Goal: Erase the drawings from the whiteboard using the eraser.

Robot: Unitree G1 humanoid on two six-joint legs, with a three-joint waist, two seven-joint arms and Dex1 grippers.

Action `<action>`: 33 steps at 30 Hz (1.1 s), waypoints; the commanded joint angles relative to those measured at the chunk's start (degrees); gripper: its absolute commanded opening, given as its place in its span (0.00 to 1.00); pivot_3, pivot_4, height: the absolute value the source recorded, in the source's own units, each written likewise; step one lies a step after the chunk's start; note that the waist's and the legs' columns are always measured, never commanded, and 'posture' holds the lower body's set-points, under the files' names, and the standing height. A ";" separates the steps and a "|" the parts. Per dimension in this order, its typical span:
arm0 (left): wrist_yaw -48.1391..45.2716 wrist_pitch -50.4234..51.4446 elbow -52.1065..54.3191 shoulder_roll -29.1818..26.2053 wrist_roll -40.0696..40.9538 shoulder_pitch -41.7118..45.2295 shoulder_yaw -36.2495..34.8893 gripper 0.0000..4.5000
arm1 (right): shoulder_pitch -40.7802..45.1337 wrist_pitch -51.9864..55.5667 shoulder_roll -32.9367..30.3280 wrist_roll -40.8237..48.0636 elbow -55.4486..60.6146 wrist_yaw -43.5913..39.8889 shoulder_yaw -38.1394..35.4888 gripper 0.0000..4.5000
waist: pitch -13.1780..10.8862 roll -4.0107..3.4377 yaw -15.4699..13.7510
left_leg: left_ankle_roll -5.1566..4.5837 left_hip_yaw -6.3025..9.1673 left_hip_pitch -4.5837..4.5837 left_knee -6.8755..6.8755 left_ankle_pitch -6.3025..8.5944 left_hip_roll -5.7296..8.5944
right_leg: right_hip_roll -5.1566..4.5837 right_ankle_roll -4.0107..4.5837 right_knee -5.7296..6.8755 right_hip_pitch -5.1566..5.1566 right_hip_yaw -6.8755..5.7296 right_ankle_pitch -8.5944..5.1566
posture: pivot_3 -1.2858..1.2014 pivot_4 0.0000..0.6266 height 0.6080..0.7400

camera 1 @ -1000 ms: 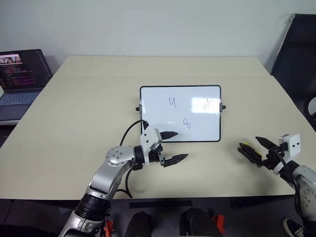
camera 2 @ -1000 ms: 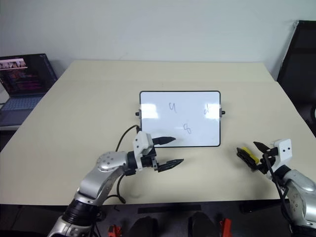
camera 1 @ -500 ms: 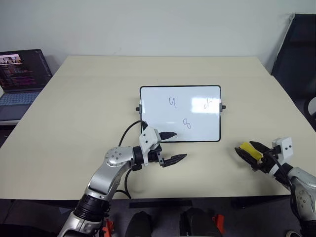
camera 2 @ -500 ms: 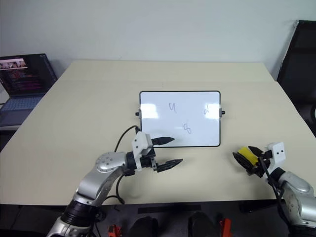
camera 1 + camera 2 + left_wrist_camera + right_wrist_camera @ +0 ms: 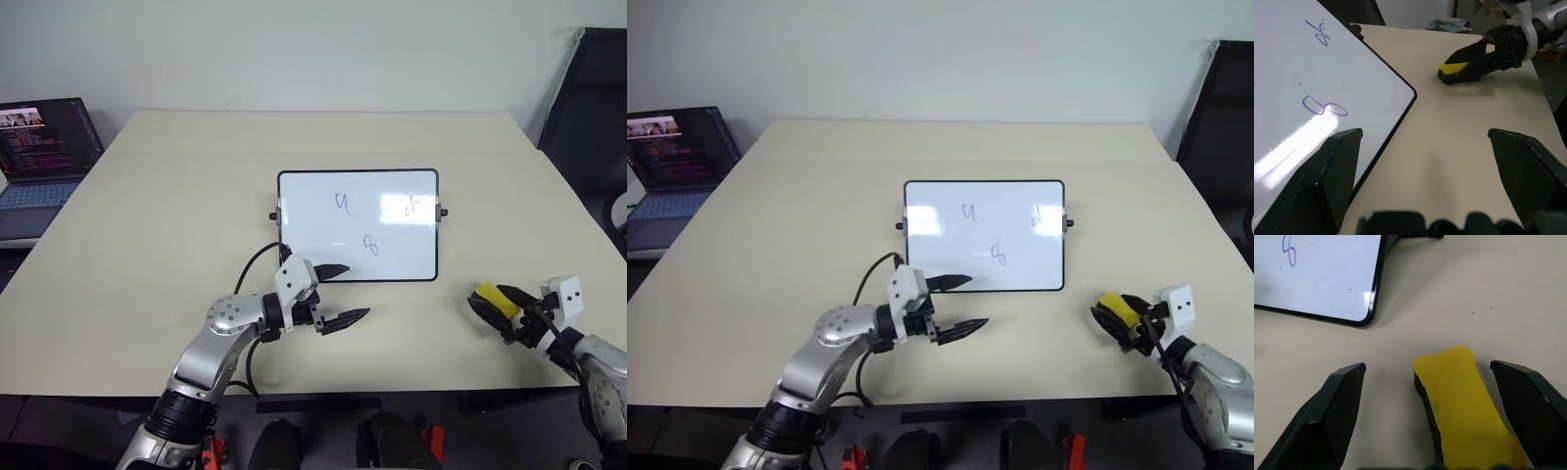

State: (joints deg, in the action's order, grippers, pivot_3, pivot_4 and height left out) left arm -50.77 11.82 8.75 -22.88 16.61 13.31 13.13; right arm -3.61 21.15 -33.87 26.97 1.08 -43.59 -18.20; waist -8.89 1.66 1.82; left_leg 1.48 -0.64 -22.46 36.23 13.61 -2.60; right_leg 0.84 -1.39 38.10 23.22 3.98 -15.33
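The right claw (image 5: 1430, 396) straddles the eraser (image 5: 1464, 401) on the counter (image 5: 176, 196) right of the whiteboard (image 5: 358, 225), wide for gripping, while the left claw (image 5: 338, 294), also wide, waits by its near edge.

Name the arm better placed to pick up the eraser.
Right. The right gripper has its open jaws on either side of the eraser; the left gripper sits by the whiteboard.

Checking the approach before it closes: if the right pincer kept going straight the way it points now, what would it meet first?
The eraser: it lies on the table between the open fingers of the right pincer, directly ahead. Past it, the whiteboard's corner looks off to the left, though depth is unclear.
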 commanded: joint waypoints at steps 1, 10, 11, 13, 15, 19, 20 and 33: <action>-0.12 -1.11 1.89 -0.10 0.41 0.01 -0.79 1.00 | 0.39 -0.41 -1.15 -0.32 0.74 -0.29 -0.49 1.00 | 0.00 0.00 0.00 | 0.00 0.00 0.00 0.00 0.00 0.00 | 0.00 0.00 0.00 0.00 0.00 0.00 | 0.52 0.24 1.00; 0.55 -0.60 2.36 -0.12 0.45 0.44 -1.22 1.00 | 1.24 -0.20 -0.95 -1.01 0.31 -0.32 -0.22 1.00 | 0.00 0.00 0.00 | 0.00 0.00 0.00 0.01 0.00 0.00 | 0.00 0.00 0.00 -0.01 0.00 0.00 | 0.52 0.24 1.00; 0.56 -0.60 2.35 -0.13 0.45 0.46 -1.24 1.00 | 1.25 -0.18 -0.93 -1.00 0.30 -0.32 -0.19 1.00 | 0.00 0.00 0.00 | 0.00 0.00 0.00 0.01 0.00 0.00 | 0.00 0.00 0.00 -0.01 0.00 0.00 | 0.52 0.24 1.00; 0.63 -0.53 2.47 -0.17 0.47 0.39 -1.29 1.00 | 1.22 -0.27 -0.92 -1.07 0.18 -0.33 -0.13 1.00 | 0.00 0.00 0.00 | 0.00 0.00 0.00 0.01 0.00 0.00 | 0.00 0.00 0.00 -0.01 0.00 0.00 | 0.52 0.24 1.00; 0.71 -0.50 2.64 -0.20 0.45 0.31 -1.29 1.00 | 1.22 -0.49 -1.07 -1.57 -0.03 -0.08 0.02 0.96 | 0.00 0.00 0.00 | 0.00 0.01 0.00 0.02 0.00 0.00 | 0.00 0.00 0.00 -0.01 0.00 0.00 | 0.52 0.24 1.00; 0.80 -0.25 2.74 -0.19 0.52 0.63 -1.29 1.00 | 1.55 -0.74 -1.20 -2.10 -0.38 0.16 0.17 0.72 | 0.00 0.00 0.00 | 0.00 0.00 0.00 0.02 0.00 0.00 | 0.00 0.00 0.00 -0.01 0.00 0.00 | 0.52 0.24 1.00; 0.84 -0.15 2.82 -0.19 0.53 0.71 -1.27 1.00 | 1.64 -0.83 -1.22 -2.23 -0.52 0.18 0.17 0.64 | 0.00 0.00 0.00 | 0.00 0.00 0.00 0.02 0.00 0.00 | 0.00 0.00 0.01 -0.01 0.00 0.00 | 0.52 0.24 1.00; 1.37 1.12 3.34 -0.25 0.98 1.90 -1.45 1.00 | 2.25 -1.96 -0.91 -3.89 -1.68 0.51 -0.15 0.22 | 0.00 0.00 0.00 | 0.00 0.01 -0.01 0.06 0.00 0.00 | 0.00 -0.02 0.01 -0.02 -0.01 0.01 | 0.52 0.24 1.00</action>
State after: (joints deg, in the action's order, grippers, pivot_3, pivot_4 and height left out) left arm -49.43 13.29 9.20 -22.88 16.74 14.26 13.08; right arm -1.87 20.53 -34.26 23.26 -0.78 -43.34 -17.65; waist -8.89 1.66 1.83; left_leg 1.48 -0.64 -22.47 36.30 13.61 -2.60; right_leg 0.84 -1.42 38.12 23.20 3.98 -15.32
